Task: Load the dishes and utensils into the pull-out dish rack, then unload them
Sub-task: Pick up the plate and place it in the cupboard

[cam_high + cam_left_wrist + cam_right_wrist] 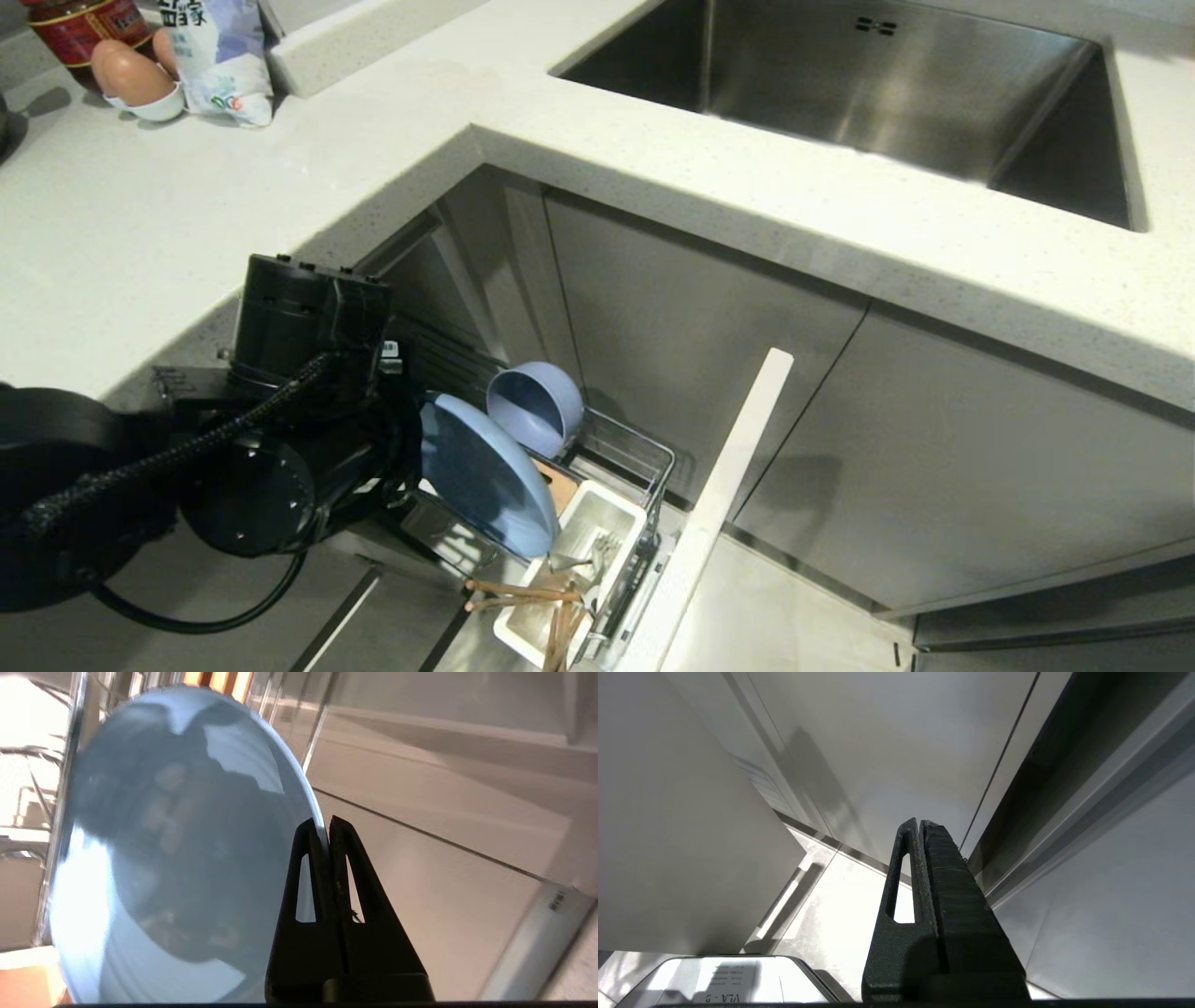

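1. Left gripper (pixel 325 823): we find its two black fingers pinched together on the rim of the plate (pixel 177 858); in the head view the arm's dark bulk sits left of the rack (pixel 653 462) and hides the grip itself.
2. Plate: light blue, glossy, wide and shallow. It stands on edge, tilted, over the rack's near half, its inner face toward the head camera (pixel 485 476). We cannot tell whether its lower edge sits in a slot.
3. Bowl (pixel 535 406): smaller, deeper, same light blue. It lies on its side at the rack's inner end, just behind the plate, opening toward the camera.
4. Rack: chrome wire basket, pulled out from under the counter (pixel 187 215), with a flat white front panel (pixel 719 504) at its outer end. A strip of wood shows between plate and cutlery box.
5. Cutlery box (pixel 607 513): white plastic, at the rack's outer end. We note the brown chopsticks (pixel 523 593) lying across its near edge and a silver utensil (pixel 588 555) inside it.
6. Right gripper (pixel 920 823): fingers pressed together on nothing, beside grey cabinet fronts, above pale floor.
7. Steel sink (pixel 887 84) lies in the counter, above and right of the rack.
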